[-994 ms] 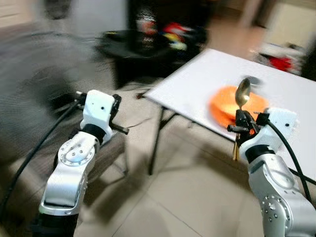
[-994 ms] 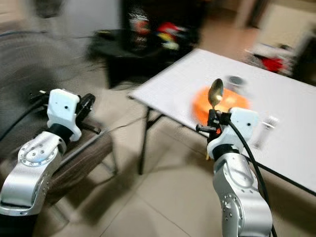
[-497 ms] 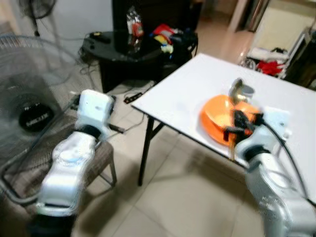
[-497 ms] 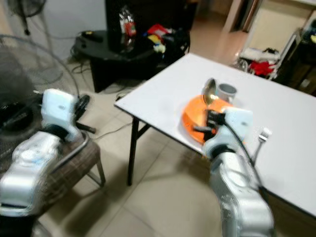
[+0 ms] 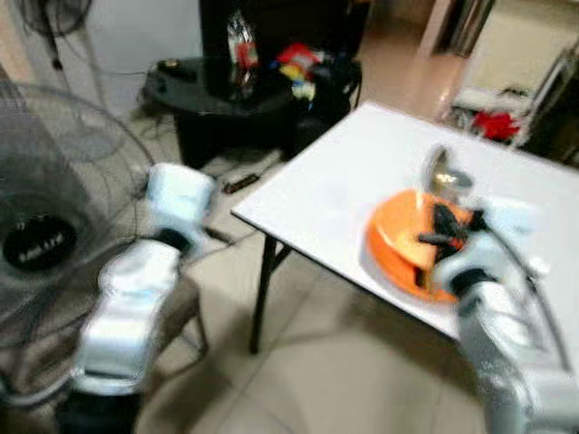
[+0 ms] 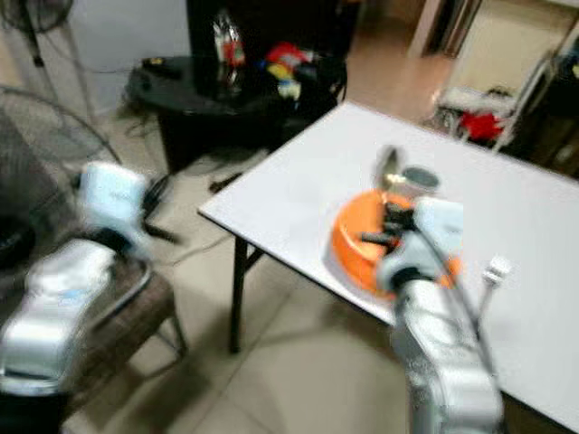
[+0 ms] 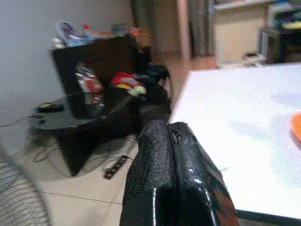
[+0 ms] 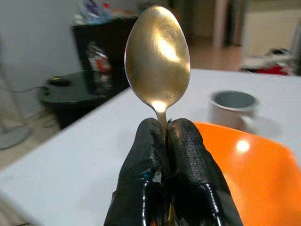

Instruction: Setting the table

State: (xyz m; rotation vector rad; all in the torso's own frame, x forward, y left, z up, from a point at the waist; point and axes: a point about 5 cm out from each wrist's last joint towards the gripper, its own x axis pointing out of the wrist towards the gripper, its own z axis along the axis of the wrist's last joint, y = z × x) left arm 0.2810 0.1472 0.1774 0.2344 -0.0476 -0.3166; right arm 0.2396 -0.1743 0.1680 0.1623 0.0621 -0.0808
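- Right gripper (image 8: 165, 136) clenched on the neck of a gold spoon (image 8: 157, 56); bowl of the spoon upright, above the fingertips.
- Seen from the head views: right gripper raised over the near edge of the white table (image 5: 353, 181), in front of the orange plate (image 5: 398, 240).
- Orange plate close to the table's near edge; grey mug (image 8: 231, 109) just behind it, further onto the table.
- Small white object (image 6: 496, 268) on the table beyond the right arm; too blurred to identify.
- Left gripper (image 7: 171, 136) with fingers pressed together, nothing between them; held off the table's corner, above the tiled floor (image 5: 308, 380).
- Black low table (image 5: 226, 90) beyond the white table's far corner, cluttered with a bottle and red and yellow items; details smeared.
- Standing fan (image 5: 41, 235) on the robot's left, next to the left arm.
- Head views blurred; finer detail not readable.
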